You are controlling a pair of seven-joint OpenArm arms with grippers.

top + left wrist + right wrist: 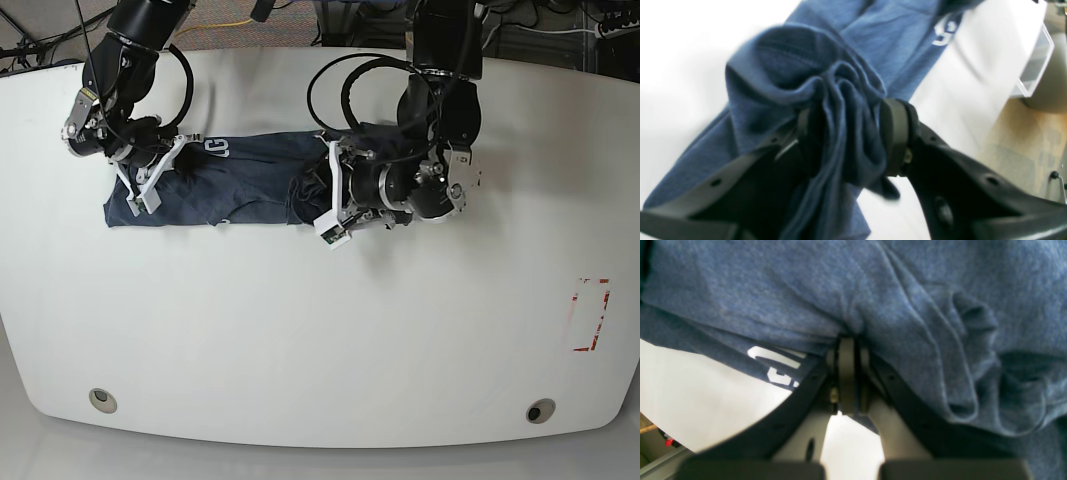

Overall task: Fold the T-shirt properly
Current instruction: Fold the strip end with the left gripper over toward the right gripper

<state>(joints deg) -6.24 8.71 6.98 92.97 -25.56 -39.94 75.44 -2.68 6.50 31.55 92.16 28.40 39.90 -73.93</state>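
The dark blue T-shirt (250, 180) lies as a long folded band across the far half of the white table (300, 330). White lettering (217, 148) shows near its left end. My left gripper (320, 196) is at the band's right part. In the left wrist view its jaws (848, 121) stand apart, open, with a loose bunch of T-shirt (853, 56) fabric between them. My right gripper (150, 178) is at the band's left end. In the right wrist view its pads (846, 343) are pressed together on a pinch of T-shirt (806, 290) cloth.
A red-outlined rectangle (590, 315) is marked on the table at the right. Black cable loops (345, 85) hang from both arms above the shirt. A clear plastic box (1037, 66) and wooden floor (1023, 146) show beyond the table's edge in the left wrist view.
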